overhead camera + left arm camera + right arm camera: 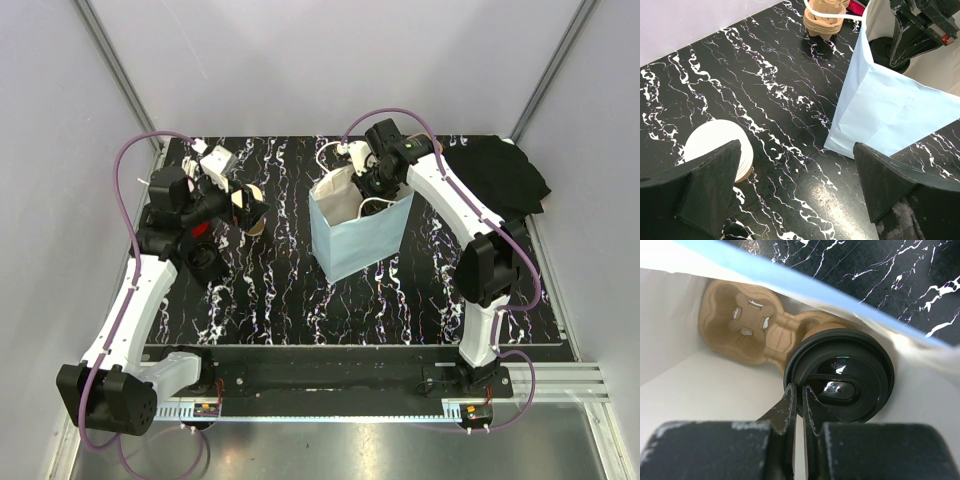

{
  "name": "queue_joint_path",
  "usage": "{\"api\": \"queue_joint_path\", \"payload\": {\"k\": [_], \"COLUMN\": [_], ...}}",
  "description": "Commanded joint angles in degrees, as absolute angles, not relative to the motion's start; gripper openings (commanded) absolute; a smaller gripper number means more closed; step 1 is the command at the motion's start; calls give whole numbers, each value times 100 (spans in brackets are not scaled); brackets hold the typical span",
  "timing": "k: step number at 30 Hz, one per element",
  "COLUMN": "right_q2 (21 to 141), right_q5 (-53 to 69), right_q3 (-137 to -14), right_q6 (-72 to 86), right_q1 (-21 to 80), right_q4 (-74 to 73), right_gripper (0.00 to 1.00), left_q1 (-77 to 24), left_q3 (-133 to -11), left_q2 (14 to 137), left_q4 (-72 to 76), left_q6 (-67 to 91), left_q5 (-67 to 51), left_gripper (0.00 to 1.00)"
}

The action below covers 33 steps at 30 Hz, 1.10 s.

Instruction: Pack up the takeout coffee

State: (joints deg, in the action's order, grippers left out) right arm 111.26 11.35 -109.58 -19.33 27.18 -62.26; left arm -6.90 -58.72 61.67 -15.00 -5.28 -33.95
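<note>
The right arm reaches forward from its base and bends down over the upright pale blue paper bag (352,232), which stands at the middle of the black white-veined marble bench (270,300), and its wrist dips into the bag's open mouth. In the right wrist view the right hand (800,389) points down into the white inside of the bag. Its two black fingers (790,402) are clenched to a thin slit on the rim of the round black plastic lid (840,372), at the lid's 8 o'clock edge. The takeout coffee shows only as this lid, and it sits inside the bag in one pocket of a brown moulded-pulp cup carrier (742,322). The carrier's open pocket lies at 10 o'clock from the lid. The left arm leans up along the bench's 9 o'clock side with its forearm turned toward the bag. The left hand (797,150) is released, fingers spread wide with nothing between them, and hangs above the bench. Beneath its left finger (710,185) stands a round white-topped, tan-sided item (715,142). A stack of tan pulp carriers (822,17) sits at 12 o'clock beyond the bag. A crumpled black cloth (515,175) lies at the bench's 2 o'clock corner.
</note>
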Motion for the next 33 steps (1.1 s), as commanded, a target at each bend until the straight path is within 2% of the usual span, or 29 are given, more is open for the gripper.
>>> {"api": "queue_joint_path", "payload": {"k": [1,33], "right_q2": [10846,10854], "right_q5": [1020,1187], "right_q3": [-10969,-10670], "right_q6": [-2013,-2074], "right_q1": [2777,2777], "right_q4": [-6056,-5880], "right_gripper": [0,0], "left_q1": [-650,-598], "left_q3": [-5862,-5845], "left_q2": [6082,6126], "left_q4": [-1178,-1143], "left_q6": [-466,-422], "left_q5": [-3568,-3647], "left_gripper": [99,99]}}
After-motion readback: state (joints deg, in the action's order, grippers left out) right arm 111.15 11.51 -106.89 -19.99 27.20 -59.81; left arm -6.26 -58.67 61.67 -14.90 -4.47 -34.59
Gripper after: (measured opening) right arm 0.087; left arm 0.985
